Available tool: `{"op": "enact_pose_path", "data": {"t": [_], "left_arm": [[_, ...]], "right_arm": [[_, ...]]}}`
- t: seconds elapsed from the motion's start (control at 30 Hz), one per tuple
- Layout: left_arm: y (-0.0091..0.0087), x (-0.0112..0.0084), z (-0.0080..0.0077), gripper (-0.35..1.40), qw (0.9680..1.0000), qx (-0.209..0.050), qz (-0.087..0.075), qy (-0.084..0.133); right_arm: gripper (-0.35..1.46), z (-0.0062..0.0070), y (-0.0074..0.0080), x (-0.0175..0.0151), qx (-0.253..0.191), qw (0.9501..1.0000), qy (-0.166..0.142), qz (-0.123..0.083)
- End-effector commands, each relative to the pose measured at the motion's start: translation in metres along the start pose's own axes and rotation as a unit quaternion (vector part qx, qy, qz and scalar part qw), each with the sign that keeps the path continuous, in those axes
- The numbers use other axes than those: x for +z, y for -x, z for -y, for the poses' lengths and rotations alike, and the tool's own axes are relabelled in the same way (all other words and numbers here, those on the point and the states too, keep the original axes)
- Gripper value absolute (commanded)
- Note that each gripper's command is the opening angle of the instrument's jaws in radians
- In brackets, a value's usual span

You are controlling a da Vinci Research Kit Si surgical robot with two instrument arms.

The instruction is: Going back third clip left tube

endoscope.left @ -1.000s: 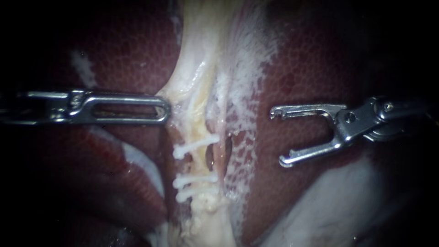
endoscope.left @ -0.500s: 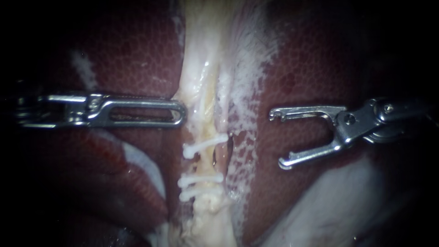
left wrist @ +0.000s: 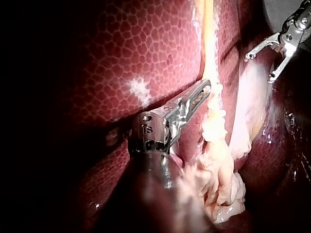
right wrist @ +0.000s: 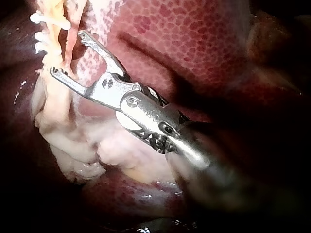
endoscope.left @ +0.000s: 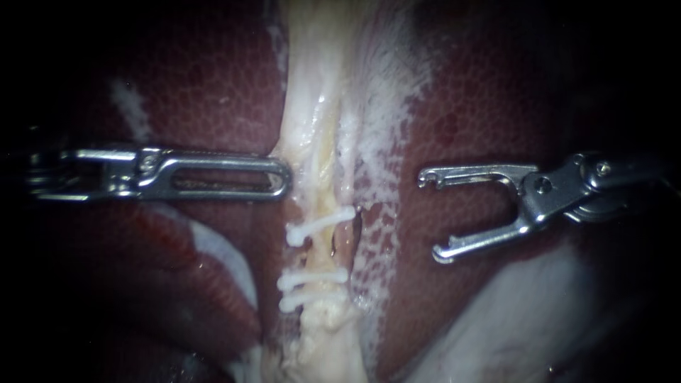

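The dark red liver [endoscope.left: 213, 85] fills the frame. One pale band of tissue [endoscope.left: 319, 106] runs down its centre from the top edge to the bottom edge. Two instruments are in view, both mine. My left instrument [endoscope.left: 280, 177] comes in from mid left, its slotted jaws lying flat together, and its tip touches the left edge of the pale band. I cannot see whether any tissue is pinched there. My right instrument [endoscope.left: 428, 214] sits at mid right with its jaws spread wide and empty over the liver, well apart from the band. Below centre, the left tube [endoscope.left: 319, 252] carries three white clips. The top clip [endoscope.left: 319, 225] slants just below my left tip. The middle clip [endoscope.left: 312, 278] and the lowest clip [endoscope.left: 305, 299] lie close together.
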Motion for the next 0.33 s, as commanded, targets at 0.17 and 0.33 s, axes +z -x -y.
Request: {"op": "enact_pose_path", "data": {"t": [0.17,0.33], "left_arm": [[-0.0002,0.0002,-0.0001,-0.35,1.0,0.0,-0.001,0.0],[-0.0002,0.0002,-0.0001,-0.35,1.0,0.0,-0.001,0.0]], "right_arm": [[0.6,0.0,0.0,0.0,0.0,1.0,0.0,0.0],[0.6,0.0,0.0,-0.0001,0.0,1.0,0.0,0.0]]}}
